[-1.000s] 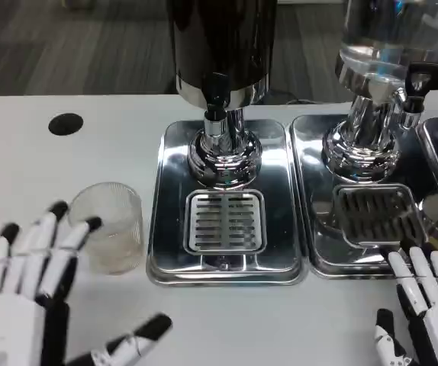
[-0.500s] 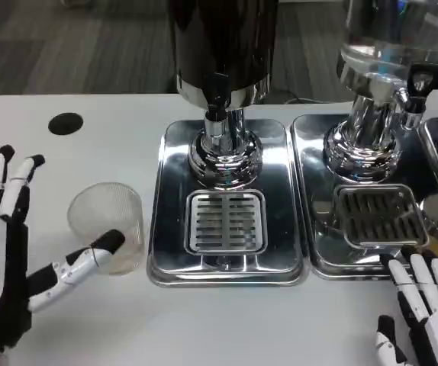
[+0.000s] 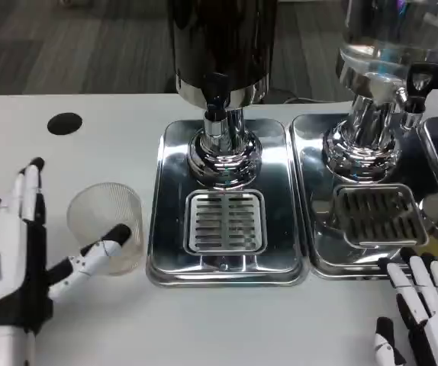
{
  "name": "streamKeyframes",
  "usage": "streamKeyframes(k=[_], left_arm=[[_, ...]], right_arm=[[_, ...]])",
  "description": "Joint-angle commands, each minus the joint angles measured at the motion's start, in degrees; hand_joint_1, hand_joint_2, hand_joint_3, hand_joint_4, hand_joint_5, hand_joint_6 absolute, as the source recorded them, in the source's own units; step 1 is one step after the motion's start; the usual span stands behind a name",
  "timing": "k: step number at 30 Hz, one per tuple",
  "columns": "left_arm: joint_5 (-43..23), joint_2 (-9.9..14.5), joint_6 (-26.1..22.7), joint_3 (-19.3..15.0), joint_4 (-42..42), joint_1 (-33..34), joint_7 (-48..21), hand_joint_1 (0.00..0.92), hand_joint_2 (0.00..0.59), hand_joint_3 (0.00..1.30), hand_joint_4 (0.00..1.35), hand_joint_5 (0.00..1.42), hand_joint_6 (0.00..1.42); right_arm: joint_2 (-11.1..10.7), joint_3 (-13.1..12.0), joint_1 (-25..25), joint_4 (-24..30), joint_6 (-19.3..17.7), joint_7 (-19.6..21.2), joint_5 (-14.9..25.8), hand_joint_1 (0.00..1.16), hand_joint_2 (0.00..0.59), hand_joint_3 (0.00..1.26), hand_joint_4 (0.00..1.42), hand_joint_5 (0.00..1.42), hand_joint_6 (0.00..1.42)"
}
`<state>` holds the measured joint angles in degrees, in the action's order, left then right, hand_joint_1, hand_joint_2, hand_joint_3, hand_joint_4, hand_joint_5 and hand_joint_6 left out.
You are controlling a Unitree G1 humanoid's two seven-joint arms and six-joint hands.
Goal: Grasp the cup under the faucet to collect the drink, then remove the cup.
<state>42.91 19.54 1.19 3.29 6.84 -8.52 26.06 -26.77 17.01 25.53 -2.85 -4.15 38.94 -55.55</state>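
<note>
A clear ribbed plastic cup (image 3: 108, 226) stands upright on the white table, left of the steel drip tray (image 3: 175, 252). It looks empty. The dark dispenser's black faucet (image 3: 217, 95) hangs over the tray's grille (image 3: 225, 222). My left hand (image 3: 13, 263) is at the cup's left, turned edge-on with fingers pointing up. Its thumb (image 3: 97, 252) reaches across to the cup's near side and touches or nearly touches it. My right hand (image 3: 426, 309) rests at the bottom right with fingers spread, holding nothing.
A second dispenser with a clear tank (image 3: 393, 34) stands on its own steel tray (image 3: 318, 252) to the right. A black round hole (image 3: 66, 123) marks the table at the back left. Bare white tabletop (image 3: 227, 328) lies in front of the trays.
My left hand has turned further edge-on and drawn slightly nearer the cup, with the thumb now at the cup's near side. The cup and the right hand have stayed put.
</note>
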Motion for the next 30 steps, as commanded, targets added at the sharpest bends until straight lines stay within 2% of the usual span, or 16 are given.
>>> streamKeyframes(k=[1, 10, 21, 30], left_arm=[[-1.1, -1.2, 1.9, 1.1, 3.5, 0.6, 2.8, 0.0, 0.014, 0.0, 0.0, 0.11, 0.07], [-5.8, -2.1, 3.9, 0.6, 10.2, 3.4, 3.5, 0.021, 0.021, 0.0, 0.0, 0.11, 0.09], [-5.8, -1.6, 0.7, 3.3, 12.1, 8.0, 0.8, 0.047, 0.022, 0.0, 0.0, 0.19, 0.17], [-5.7, -1.0, -1.6, 5.3, 13.7, 9.5, -1.1, 0.081, 0.038, 0.11, 0.02, 0.29, 0.29]], right_arm=[[0.3, 0.1, 0.0, -0.3, -0.2, -0.7, 0.7, 0.05, 0.523, 0.1, 0.0, 0.0, 0.0], [0.5, 0.1, -0.4, -0.8, -0.2, -1.4, 1.4, 0.06, 0.523, 0.11, 0.0, 0.0, 0.0], [0.9, 0.1, -1.2, -1.5, -0.8, -2.1, 2.1, 0.06, 0.522, 0.12, 0.0, 0.0, 0.01], [0.7, -0.2, -1.5, -2.5, -1.5, -1.9, 3.3, 0.07, 0.522, 0.13, 0.0, 0.0, 0.02]])
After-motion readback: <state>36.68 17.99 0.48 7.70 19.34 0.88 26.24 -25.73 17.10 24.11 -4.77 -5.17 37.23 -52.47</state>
